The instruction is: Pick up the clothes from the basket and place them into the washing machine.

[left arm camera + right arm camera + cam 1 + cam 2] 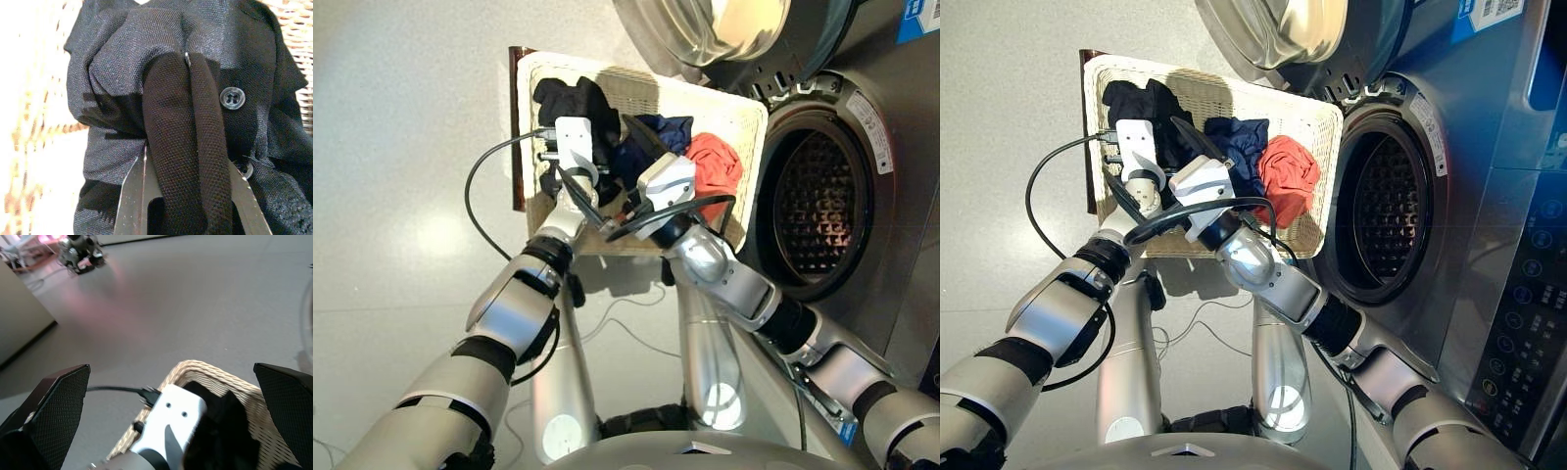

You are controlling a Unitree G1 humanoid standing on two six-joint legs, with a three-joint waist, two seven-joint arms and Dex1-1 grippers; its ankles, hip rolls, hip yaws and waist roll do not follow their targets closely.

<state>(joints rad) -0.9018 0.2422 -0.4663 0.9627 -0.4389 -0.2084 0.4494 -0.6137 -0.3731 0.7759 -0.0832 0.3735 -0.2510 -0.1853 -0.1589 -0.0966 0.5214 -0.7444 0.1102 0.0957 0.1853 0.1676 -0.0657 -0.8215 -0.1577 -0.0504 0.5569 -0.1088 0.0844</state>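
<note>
Cream-white wicker basket, shallow and rectangular, is lying on the pale grey floor just beside the washing machine, its near-machine corner almost touching the drum rim. A dark brown edge is showing along the basket's far-left side.

Contents, all inside the rim:
- black garment, sitting in the left part of the basket, near the far rim;
- navy blue garment, lying in the middle;
- red garment, lying toward the machine side, touching the navy one.

Left gripper is reaching into the basket's left part; in the left wrist view its fingers are closing from both sides on a raised fold of the black garment, a dark button showing just beside the fold.

Right gripper is hovering above the basket's middle, over the navy cloth; in the right wrist view its fingers are standing wide apart with nothing between them.

The drum opening is standing clear and the round door is swung wide beyond the basket's far side. Open floor is lying left of the basket.
</note>
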